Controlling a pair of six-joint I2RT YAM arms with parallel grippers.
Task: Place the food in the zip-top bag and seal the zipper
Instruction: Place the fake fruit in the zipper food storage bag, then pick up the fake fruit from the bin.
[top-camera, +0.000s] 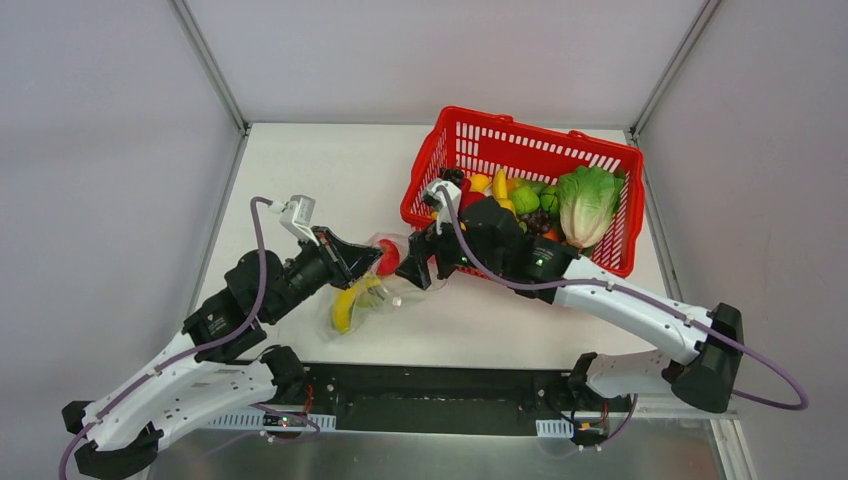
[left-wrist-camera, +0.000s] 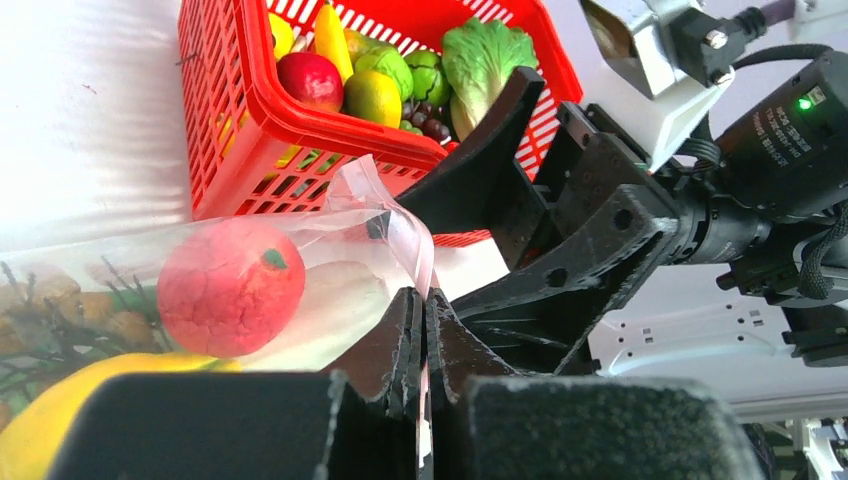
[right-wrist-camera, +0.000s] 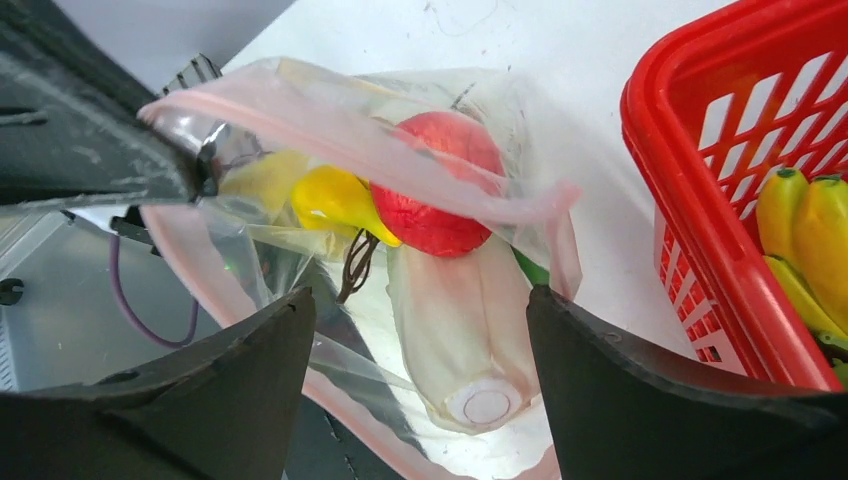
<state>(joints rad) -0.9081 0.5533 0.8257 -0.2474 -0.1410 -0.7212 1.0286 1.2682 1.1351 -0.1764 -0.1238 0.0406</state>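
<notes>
Fruit (top-camera: 388, 257), bananas (top-camera: 347, 305) and perhaps more lie in the zip-top bag (top-camera: 372, 290), left of the basket (top-camera: 520, 148).

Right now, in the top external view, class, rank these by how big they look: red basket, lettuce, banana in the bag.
Largest to smallest:
1. red basket
2. lettuce
3. banana
No two look alike in size.

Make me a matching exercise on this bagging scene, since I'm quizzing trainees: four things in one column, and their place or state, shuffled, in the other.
Column one
1. round red fruit
2. lettuce
3. zipper
4. left jaws

Column two
a. shut on the edge of the zip-top bag
b. in the red basket
c. unsealed, mouth open
d. inside the clear bag

Pairs: 1-d, 2-b, 3-c, 4-a
</notes>
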